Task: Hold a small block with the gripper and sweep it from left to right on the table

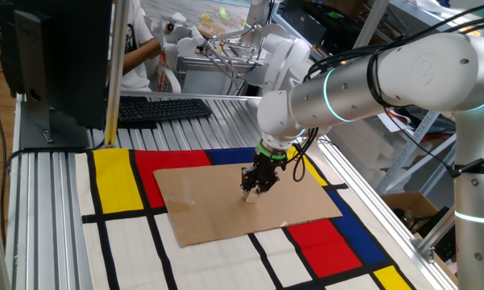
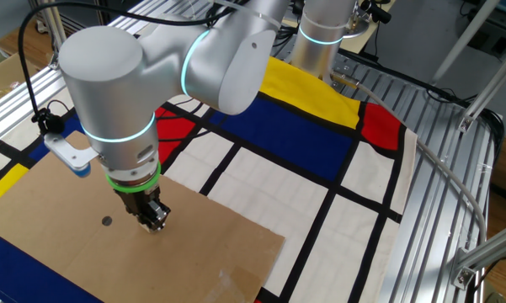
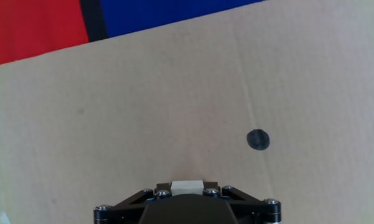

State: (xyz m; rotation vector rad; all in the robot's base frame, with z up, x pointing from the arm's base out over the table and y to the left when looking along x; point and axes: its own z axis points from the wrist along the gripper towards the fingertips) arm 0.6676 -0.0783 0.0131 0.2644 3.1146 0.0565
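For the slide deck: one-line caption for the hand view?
Gripper clamps the small block on the cardboard sheet, beside a dark dot mark.

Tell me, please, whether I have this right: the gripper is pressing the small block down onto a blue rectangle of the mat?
Not quite. The gripper holds the small block down on the brown cardboard sheet, not on a blue rectangle; the hand view shows cardboard all around the block, with blue only beyond the sheet's far edge.

Matt brown cardboard sheet point(image 3: 174, 93), ribbed aluminium table point(image 1: 225, 117), glossy silver-white arm point(image 2: 177, 59)
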